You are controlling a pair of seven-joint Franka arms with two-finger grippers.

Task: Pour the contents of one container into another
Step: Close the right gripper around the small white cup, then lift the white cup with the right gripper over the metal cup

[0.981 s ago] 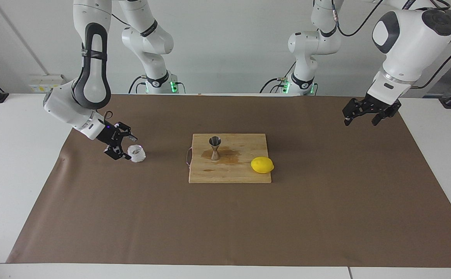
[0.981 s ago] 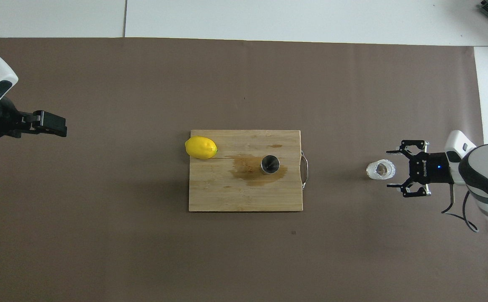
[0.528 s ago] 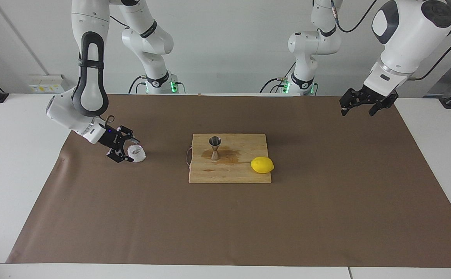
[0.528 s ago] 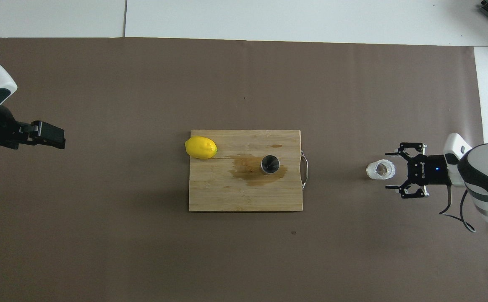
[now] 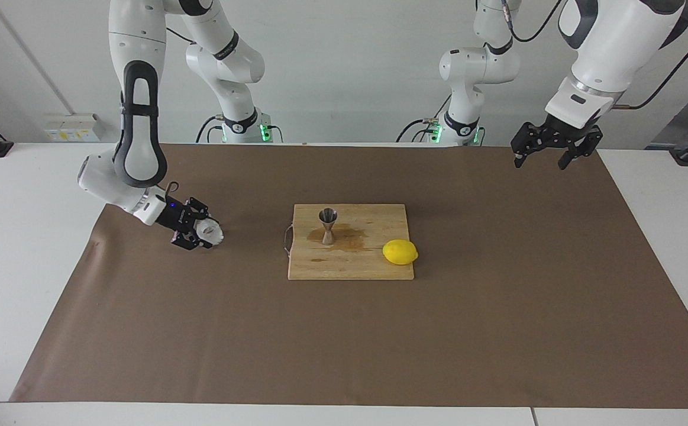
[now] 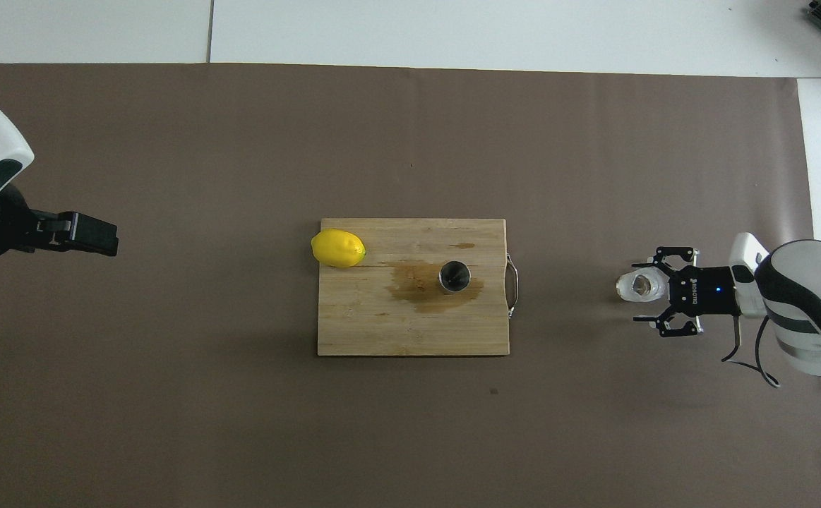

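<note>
On brown paper point(image 5: 497, 307), wooden board point(image 5: 373, 266) with lemon point(image 5: 400, 252), jigger point(image 5: 328, 225).

Robotics lab: two white jointed robot arms point(image 5: 136, 118) bolted at a white table point(image 5: 24, 236) under brown paper sheet point(image 5: 344, 343), bare wall.
</note>
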